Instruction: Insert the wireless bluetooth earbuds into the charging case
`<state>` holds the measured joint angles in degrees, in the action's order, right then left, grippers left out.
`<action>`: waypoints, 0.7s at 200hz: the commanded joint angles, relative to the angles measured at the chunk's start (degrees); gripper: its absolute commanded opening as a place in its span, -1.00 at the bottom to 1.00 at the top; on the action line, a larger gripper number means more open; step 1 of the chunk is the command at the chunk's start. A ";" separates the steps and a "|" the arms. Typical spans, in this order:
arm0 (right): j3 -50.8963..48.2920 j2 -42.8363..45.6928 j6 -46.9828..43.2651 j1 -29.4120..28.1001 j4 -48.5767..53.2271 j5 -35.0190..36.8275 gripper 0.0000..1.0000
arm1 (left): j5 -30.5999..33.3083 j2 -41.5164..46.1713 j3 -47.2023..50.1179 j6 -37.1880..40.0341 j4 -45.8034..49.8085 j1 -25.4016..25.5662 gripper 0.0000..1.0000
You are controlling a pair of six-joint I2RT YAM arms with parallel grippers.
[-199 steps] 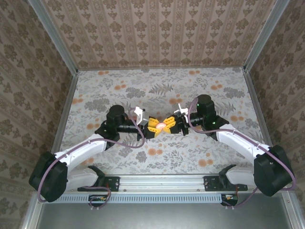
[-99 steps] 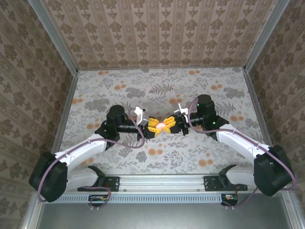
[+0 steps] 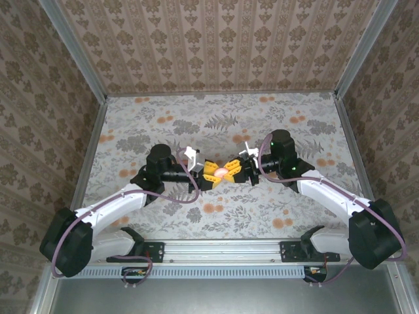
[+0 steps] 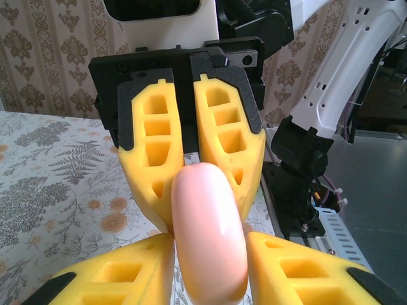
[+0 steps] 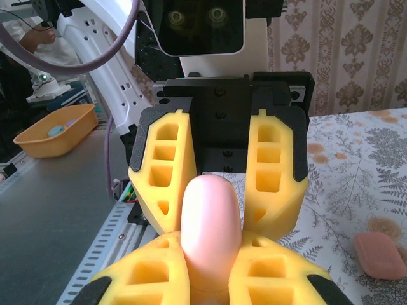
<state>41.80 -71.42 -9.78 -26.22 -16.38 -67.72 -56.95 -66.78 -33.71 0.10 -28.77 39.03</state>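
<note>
Where the earbuds lie I cannot tell, tiny as they are against the orange-flowered table (image 3: 275,124). What is in hand is a pale pink disc (image 4: 208,232), probably the charging case, held edge-on at mid-table with the right gripper (image 5: 211,244) clenched on one end and the left gripper (image 4: 210,244) grasping the other. Its shell looks glossy and rounded, so arms pulling or twisting out of step could squirt it from the pads. With both pincers busy neither can fetch an earbud, and a salmon block (image 5: 378,254) lies on the cloth near the right gripper.
</note>
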 commanded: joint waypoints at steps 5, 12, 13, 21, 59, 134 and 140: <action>1.00 0.66 0.60 -0.77 -1.90 -1.30 -0.90 | 0.35 -0.61 0.04 1.31 0.33 0.55 -0.37; 0.99 0.64 0.56 -0.77 -1.93 -1.31 -0.90 | 0.34 -0.76 -0.03 1.31 0.37 0.56 -0.40; 1.00 0.61 0.56 -0.77 -1.92 -1.34 -0.90 | 0.34 -0.78 -0.03 1.35 0.34 0.59 -0.40; 1.00 0.58 0.63 -0.81 -1.91 -1.30 -0.90 | 0.26 -0.88 -0.11 1.35 0.33 0.56 -0.43; 1.00 0.75 0.43 -0.77 -1.66 -1.08 -0.73 | 1.59 -0.54 0.05 1.56 0.54 0.55 -0.58; 1.89 0.34 0.29 -0.73 -1.11 1.92 -0.36 | 1.67 0.25 -0.47 3.26 3.05 0.65 -0.68; 2.00 0.31 0.29 -0.68 -1.15 2.22 -0.36 | 1.60 0.33 -0.47 3.24 3.19 0.63 -0.68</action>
<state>41.85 -71.40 -9.80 -26.33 -16.53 -66.15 -55.22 -66.78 -33.71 1.58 -27.42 39.05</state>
